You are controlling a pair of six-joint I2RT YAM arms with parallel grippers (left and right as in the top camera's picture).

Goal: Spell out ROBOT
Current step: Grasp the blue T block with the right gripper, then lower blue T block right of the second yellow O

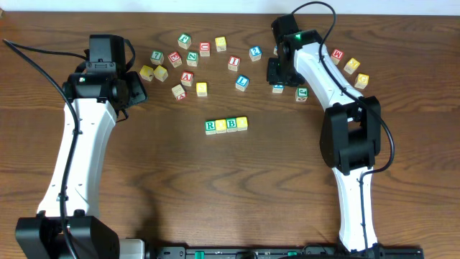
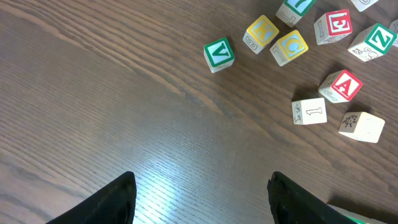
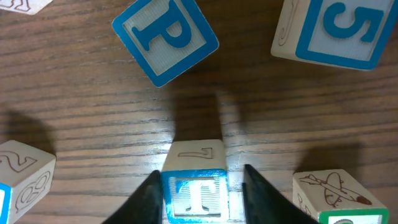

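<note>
A row of four blocks (image 1: 226, 124) lies at the table's middle: green R (image 1: 210, 126), yellow, green B (image 1: 231, 124), yellow. My right gripper (image 1: 277, 78) is at the back right, down at a blue T block (image 1: 277, 88). In the right wrist view the T block (image 3: 196, 196) stands on the wood between the fingers (image 3: 199, 177). The left finger touches it and a small gap shows at the right finger. My left gripper (image 1: 138, 90) is open and empty over bare wood (image 2: 202, 180) at the back left.
Loose letter blocks lie scattered along the back (image 1: 194, 57) and at the far right (image 1: 351, 66). Close around the T block are a blue P (image 3: 165, 37), a blue 5 (image 3: 339, 28) and a green-edged block (image 3: 333, 193). A green V (image 2: 219, 53) and a red A (image 2: 341, 84) lie ahead of my left gripper.
</note>
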